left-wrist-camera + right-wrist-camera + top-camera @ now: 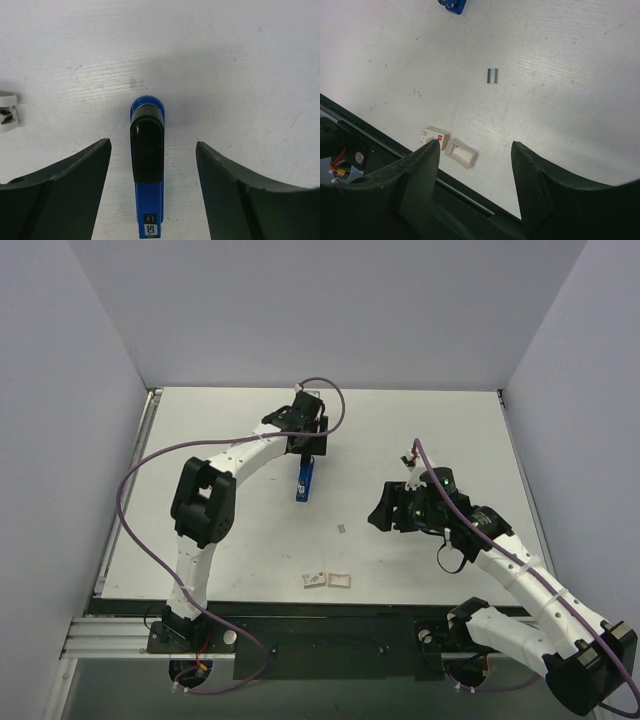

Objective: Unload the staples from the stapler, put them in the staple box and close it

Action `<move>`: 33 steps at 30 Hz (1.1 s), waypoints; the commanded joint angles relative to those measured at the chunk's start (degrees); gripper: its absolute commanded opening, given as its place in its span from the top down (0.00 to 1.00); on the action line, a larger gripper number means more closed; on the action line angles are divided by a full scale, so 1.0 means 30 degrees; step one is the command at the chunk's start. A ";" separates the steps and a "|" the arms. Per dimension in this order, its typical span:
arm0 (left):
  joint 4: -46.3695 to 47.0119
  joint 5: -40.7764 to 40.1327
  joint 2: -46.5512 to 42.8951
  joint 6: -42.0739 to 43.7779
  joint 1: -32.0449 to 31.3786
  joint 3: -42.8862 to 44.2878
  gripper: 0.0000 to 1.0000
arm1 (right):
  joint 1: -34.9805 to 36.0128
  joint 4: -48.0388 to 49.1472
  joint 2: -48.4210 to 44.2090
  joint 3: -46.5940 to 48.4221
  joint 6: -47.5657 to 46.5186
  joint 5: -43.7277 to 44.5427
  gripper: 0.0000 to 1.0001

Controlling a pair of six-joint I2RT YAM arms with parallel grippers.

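The small blue stapler (305, 480) with a black end lies flat on the white table, back of centre. In the left wrist view the stapler (147, 170) lies lengthwise between my fingers with bare table on both sides. My left gripper (311, 448) (153, 144) straddles it, open and not touching it. A short grey strip of staples (343, 528) (492, 75) lies loose on the table in front of the stapler. My right gripper (384, 516) (474, 145) hovers open and empty to the right of the staples. One blue corner of the stapler (452, 5) shows at the right wrist view's top edge.
Two small white box pieces, one with a red mark (315, 580) (436, 136) and one open tray (340, 580) (461, 152), lie near the table's front edge (470, 197). A small white part (7, 110) shows at the left wrist view's left edge. Grey walls enclose the table.
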 commanded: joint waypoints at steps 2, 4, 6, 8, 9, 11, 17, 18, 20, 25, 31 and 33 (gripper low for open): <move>-0.0095 -0.0435 -0.1138 0.0090 -0.0031 0.1342 0.16 | -0.0104 0.0120 -0.0742 -0.0151 0.0313 0.0122 0.46; -0.0359 -0.0785 -0.1636 0.0149 -0.0001 0.1606 0.14 | -0.0104 0.0149 -0.0888 -0.0239 0.0400 0.0093 0.46; -0.0447 -0.0816 -0.2192 0.0090 0.0115 0.1695 0.14 | -0.0046 0.0149 -0.0889 -0.0210 0.0401 0.0006 0.46; -0.0506 -0.0845 -0.2719 -0.0173 0.0378 0.1695 0.13 | -0.0045 0.0120 -0.0889 -0.0093 0.0401 -0.0112 0.46; -0.0506 -0.0904 -0.2868 -0.0377 0.0612 0.1521 0.13 | -0.0074 0.0120 -0.0860 -0.0064 0.0430 -0.0170 0.46; -0.0477 -0.1226 -0.3394 -0.0845 0.1021 0.1141 0.13 | -0.0016 0.0120 -0.0889 -0.0064 0.0430 -0.0287 0.46; 0.0428 -0.0787 -0.4713 -0.3214 0.2924 -0.0936 0.15 | 0.0247 0.0150 -0.0918 -0.0210 0.0547 -0.0317 0.46; 0.0750 -0.0758 -0.5034 -0.3569 0.3102 -0.1348 0.15 | 0.0277 0.0178 -0.0918 -0.0239 0.0548 -0.0317 0.46; 0.1248 -0.0699 -0.5502 -0.5233 0.3747 -0.2520 0.16 | 0.0393 0.0178 -0.0860 -0.0210 0.0518 -0.0317 0.46; 0.1692 -0.1457 -0.6121 -0.7437 0.5065 -0.4747 0.18 | 0.0628 0.0150 -0.0714 -0.0122 0.0372 -0.0317 0.46; 0.0872 -0.2456 -0.5771 -0.9780 0.5857 -0.5073 0.18 | 0.0804 0.0149 -0.0421 -0.0093 0.0284 -0.0288 0.46; 0.0490 -0.2457 -0.5508 -1.0485 0.6091 -0.5043 0.18 | 0.0833 0.0178 -0.0333 -0.0064 0.0313 -0.0259 0.46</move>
